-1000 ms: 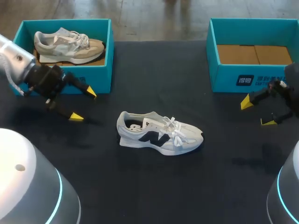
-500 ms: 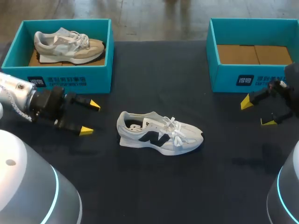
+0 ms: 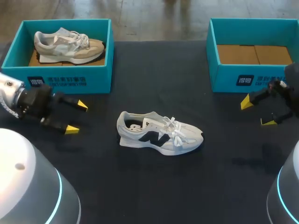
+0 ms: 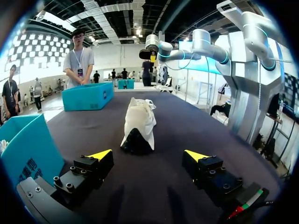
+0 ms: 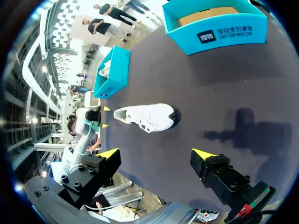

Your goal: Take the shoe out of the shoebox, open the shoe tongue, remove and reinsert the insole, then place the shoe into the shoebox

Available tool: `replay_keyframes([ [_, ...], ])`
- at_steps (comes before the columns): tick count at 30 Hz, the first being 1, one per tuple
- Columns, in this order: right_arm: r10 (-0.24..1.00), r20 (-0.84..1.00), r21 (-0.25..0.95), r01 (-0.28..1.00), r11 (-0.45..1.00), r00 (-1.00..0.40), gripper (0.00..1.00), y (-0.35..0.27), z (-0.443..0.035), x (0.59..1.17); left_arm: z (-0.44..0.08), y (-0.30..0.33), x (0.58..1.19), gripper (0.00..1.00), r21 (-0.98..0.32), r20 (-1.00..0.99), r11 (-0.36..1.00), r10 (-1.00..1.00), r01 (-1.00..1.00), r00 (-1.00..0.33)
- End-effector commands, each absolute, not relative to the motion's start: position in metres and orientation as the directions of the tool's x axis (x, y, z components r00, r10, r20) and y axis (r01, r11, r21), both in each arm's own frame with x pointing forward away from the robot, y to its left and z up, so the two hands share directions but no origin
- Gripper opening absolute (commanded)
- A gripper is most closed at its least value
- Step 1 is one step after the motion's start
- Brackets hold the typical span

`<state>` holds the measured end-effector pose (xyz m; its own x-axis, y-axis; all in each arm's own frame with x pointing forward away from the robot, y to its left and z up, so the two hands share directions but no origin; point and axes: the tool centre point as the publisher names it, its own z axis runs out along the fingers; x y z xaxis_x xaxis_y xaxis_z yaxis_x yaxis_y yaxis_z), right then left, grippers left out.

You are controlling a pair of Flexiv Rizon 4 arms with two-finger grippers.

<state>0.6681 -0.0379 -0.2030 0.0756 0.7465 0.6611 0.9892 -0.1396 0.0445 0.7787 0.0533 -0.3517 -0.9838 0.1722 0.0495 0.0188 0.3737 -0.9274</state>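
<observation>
A white sneaker (image 3: 160,131) with a dark side logo lies on its sole in the middle of the black table, toe to the right. My left gripper (image 3: 76,117) hangs open left of its heel, in front of the left teal shoebox (image 3: 65,80). That box holds a second, beige sneaker (image 3: 68,45). In the left wrist view the white sneaker (image 4: 138,125) stands straight ahead of the open gripper (image 4: 147,154), heel toward it. My right gripper (image 3: 256,112) is open in front of the empty right shoebox (image 3: 251,74). The right wrist view has the sneaker (image 5: 145,116) ahead of the gripper (image 5: 156,151).
The empty box's floor is brown cardboard (image 3: 253,54). Bare black tabletop (image 3: 159,182) stretches around the sneaker and toward the near edge. The two arms' round white bases (image 3: 28,186) rise at the near corners.
My left gripper swung from beside the left box's front corner down and back to the left, ending farther from the sneaker. The right arm and the sneaker stayed put.
</observation>
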Motion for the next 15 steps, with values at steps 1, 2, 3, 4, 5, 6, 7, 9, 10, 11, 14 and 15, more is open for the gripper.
replay_keyframes([
  [1, 0.749, 0.659, 0.045, 0.989, -0.141, 0.077, 1.0, -0.0369, -0.2034, 0.6678, -0.3604, 0.0626, 0.789, 1.0, -0.934, 0.069, 0.356, 0.205, 0.008, -0.976],
  [2, 0.749, 0.659, 0.045, 0.989, -0.141, 0.077, 1.0, -0.0369, -0.2034, 0.6678, -0.3621, 0.0635, 0.7895, 1.0, -0.931, 0.07, 0.364, 0.191, 0.005, -0.979],
  [3, 0.749, 0.659, 0.045, 0.989, -0.141, 0.077, 1.0, -0.0369, -0.2034, 0.6678, -0.363, 0.0638, 0.7899, 1.0, -0.932, 0.072, 0.362, 0.189, 0.001, -0.979],
  [4, 0.749, 0.659, 0.045, 0.989, -0.141, 0.077, 1.0, -0.0369, -0.2034, 0.6678, -0.3636, 0.0641, 0.7901, 1.0, -0.933, 0.074, 0.361, 0.19, 0.0, -0.979],
  [5, 0.749, 0.659, 0.045, 0.989, -0.141, 0.077, 1.0, -0.0369, -0.2034, 0.6678, -0.3643, 0.064, 0.79, 1.0, -0.932, 0.075, 0.362, 0.186, -0.002, -0.98],
  [6, 0.749, 0.659, 0.045, 0.989, -0.141, 0.077, 1.0, -0.0369, -0.2034, 0.6678, -0.3645, 0.0637, 0.79, 1.0, -0.933, 0.074, 0.359, 0.185, -0.003, -0.98],
  [7, 0.749, 0.659, 0.045, 0.989, -0.141, 0.077, 1.0, -0.0369, -0.2034, 0.6678, -0.3647, 0.0624, 0.7897, 1.0, -0.935, 0.071, 0.354, 0.181, -0.002, -0.981],
  [9, 0.749, 0.659, 0.045, 0.989, -0.141, 0.077, 1.0, -0.0369, -0.2034, 0.6678, -0.3648, 0.0603, 0.7891, 1.0, -0.934, 0.067, 0.356, 0.181, 0.002, -0.981],
  [10, 0.749, 0.659, 0.045, 0.989, -0.141, 0.077, 1.0, -0.0369, -0.2034, 0.6678, -0.3649, 0.0594, 0.789, 1.0, -0.936, 0.065, 0.352, 0.177, 0.002, -0.982],
  [11, 0.749, 0.659, 0.045, 0.989, -0.141, 0.077, 1.0, -0.0369, -0.2034, 0.6678, -0.3647, 0.0585, 0.7887, 1.0, -0.936, 0.065, 0.352, 0.177, 0.002, -0.982],
  [14, 0.749, 0.659, 0.045, 0.989, -0.141, 0.077, 1.0, -0.0369, -0.2034, 0.6678, -0.3635, 0.0554, 0.7858, 1.0, -0.927, 0.06, 0.374, 0.2, 0.019, -0.978],
  [15, 0.749, 0.659, 0.045, 0.989, -0.141, 0.077, 1.0, -0.0369, -0.2034, 0.6678, -0.3635, 0.0554, 0.7858, 1.0, -0.927, 0.06, 0.374, 0.2, 0.019, -0.978],
])
